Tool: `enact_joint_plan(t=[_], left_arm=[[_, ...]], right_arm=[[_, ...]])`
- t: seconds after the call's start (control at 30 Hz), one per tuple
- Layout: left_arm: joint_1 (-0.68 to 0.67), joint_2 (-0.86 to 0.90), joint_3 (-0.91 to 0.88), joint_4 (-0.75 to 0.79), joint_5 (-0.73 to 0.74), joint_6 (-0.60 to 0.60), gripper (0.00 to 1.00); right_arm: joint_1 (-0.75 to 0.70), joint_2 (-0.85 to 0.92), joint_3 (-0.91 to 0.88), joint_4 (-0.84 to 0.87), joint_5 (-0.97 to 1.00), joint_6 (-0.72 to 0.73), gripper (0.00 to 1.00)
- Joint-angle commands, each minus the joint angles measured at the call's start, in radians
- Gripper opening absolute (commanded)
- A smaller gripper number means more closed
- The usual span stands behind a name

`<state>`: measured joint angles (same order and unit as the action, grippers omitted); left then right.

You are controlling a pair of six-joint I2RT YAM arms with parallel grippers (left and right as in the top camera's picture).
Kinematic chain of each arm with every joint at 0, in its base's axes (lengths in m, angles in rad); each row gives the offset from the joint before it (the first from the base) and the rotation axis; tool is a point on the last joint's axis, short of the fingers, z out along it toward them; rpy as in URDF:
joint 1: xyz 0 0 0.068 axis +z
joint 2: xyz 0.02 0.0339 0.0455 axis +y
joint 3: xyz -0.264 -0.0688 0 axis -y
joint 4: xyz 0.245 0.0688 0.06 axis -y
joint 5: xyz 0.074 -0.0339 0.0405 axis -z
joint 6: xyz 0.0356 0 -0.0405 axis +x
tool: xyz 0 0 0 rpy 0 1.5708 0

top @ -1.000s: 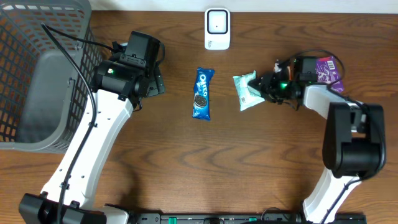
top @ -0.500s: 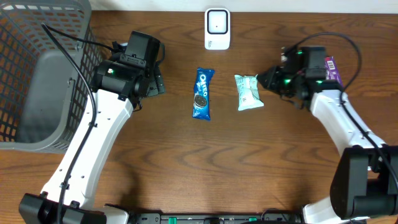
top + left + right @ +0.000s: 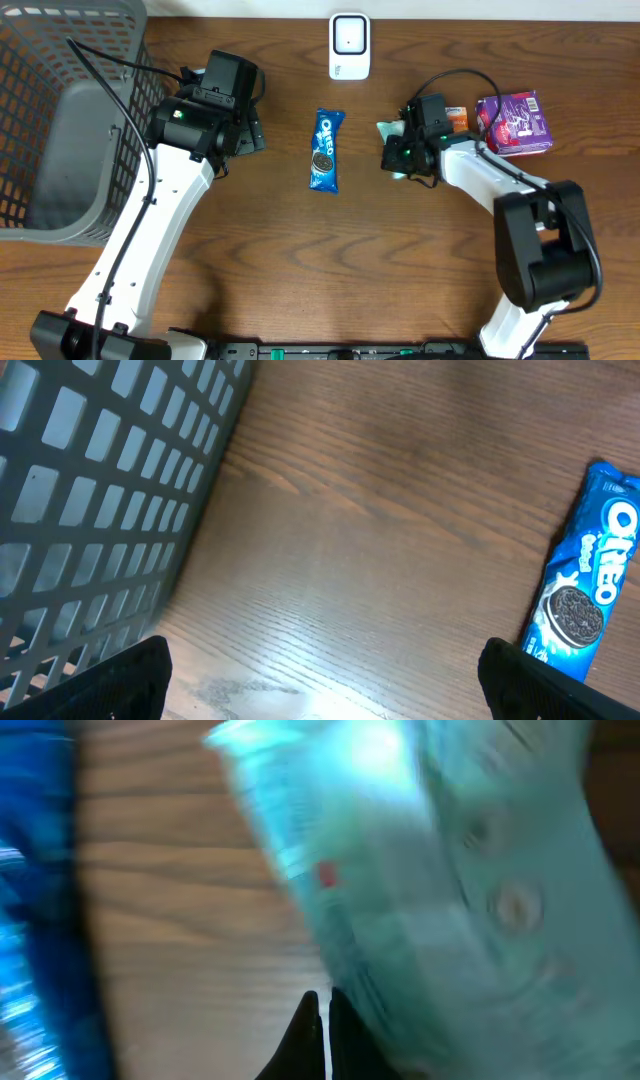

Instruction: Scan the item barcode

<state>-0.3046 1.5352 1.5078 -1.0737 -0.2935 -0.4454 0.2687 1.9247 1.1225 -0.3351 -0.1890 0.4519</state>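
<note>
- The right arm is reaching from its base at the near right, up and to the left across the surface (image 3: 300, 270). Its forearm is lying low over the wood and its wrist is turned toward the middle.
- The right gripper (image 3: 321, 1025) is showing its two fingers pressed together. Its tips are sitting at the near edge of the mint-green packet (image 3: 450, 870).
- The right wrist view is too blurred to tell whether any of the wrapper is being caught between the tips.
- The mint-green packet is lying on the surface right of centre, and from overhead it is partly hidden under the right gripper's body.
- The Oreo packet (image 3: 325, 150) is lying lengthwise just to the left of the mint-green packet, apart from it.
- The white scanner (image 3: 349, 45) is standing at the far edge, beyond both packets.
- A purple packet (image 3: 513, 122) is lying at the far right, behind the right forearm.
- The left arm is stretching from the near left corner up toward the far side, with its wrist bent beside the grey basket (image 3: 100, 40).
- The left gripper (image 3: 322, 678) is standing spread wide, with nothing between its fingers. It is hovering over bare wood between the basket wall and the Oreo packet.
</note>
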Motion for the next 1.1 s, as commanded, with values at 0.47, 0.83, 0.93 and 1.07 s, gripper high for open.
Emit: enact_joint_plan(t=[0.47, 0.83, 0.93, 1.07], left_arm=[[0.002, 0.002, 0.002, -0.003, -0.006, -0.009, 0.98], [0.002, 0.002, 0.002, -0.003, -0.007, -0.009, 0.98], [0.002, 0.002, 0.002, -0.003, -0.006, -0.009, 0.98], [0.002, 0.002, 0.002, -0.003, -0.006, -0.009, 0.98]], right_arm=[[-0.047, 0.019, 0.001, 0.182, 0.1, -0.041, 0.01], [-0.019, 0.016, 0.002, 0.217, 0.099, -0.041, 0.01], [-0.012, 0.006, 0.002, 0.232, 0.063, -0.041, 0.01], [-0.003, -0.024, 0.002, 0.287, -0.05, -0.041, 0.01]])
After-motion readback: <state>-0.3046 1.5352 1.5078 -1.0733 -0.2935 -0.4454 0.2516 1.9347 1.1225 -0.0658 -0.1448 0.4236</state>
